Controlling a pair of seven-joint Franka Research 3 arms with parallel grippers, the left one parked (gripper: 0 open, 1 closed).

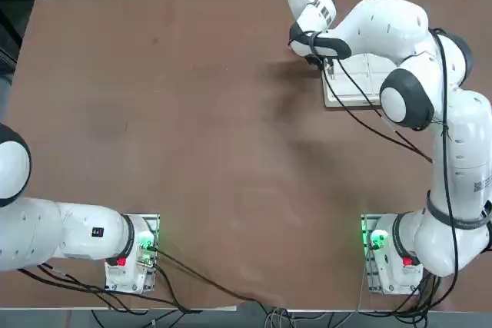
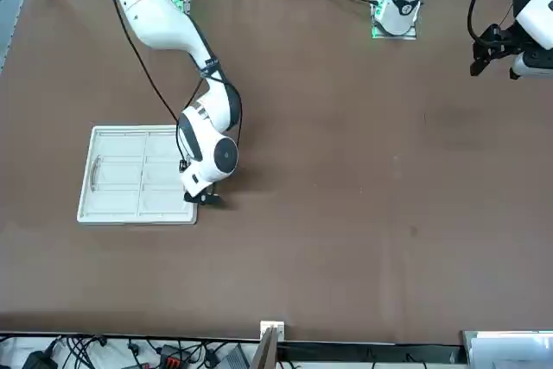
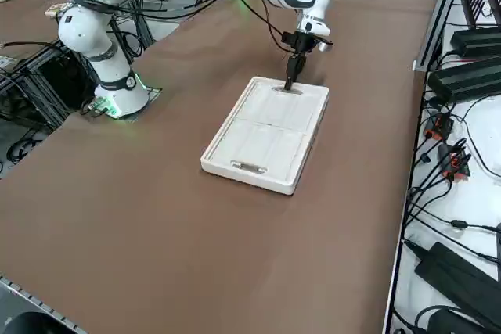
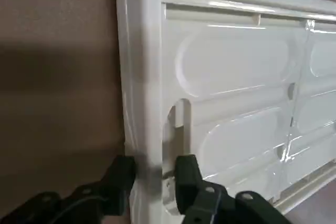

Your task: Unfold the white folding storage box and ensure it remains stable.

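The white folding storage box [image 3: 262, 134] is seen folded flat on the brown bench [image 1: 192, 113], in the right arm's [image 2: 164, 23] half of the work area. One end rim [image 4: 144, 77] is straddled by the right claw [image 4: 156, 169], whose fingers are held apart: one is placed at the outer edge, the other at the near handle hole [image 4: 178, 124]. Whether that finger is lowered into the hole cannot be told. A second handle hole [image 3: 249, 167] is shown at the opposite end. The box is partly covered by the arm in the top view.
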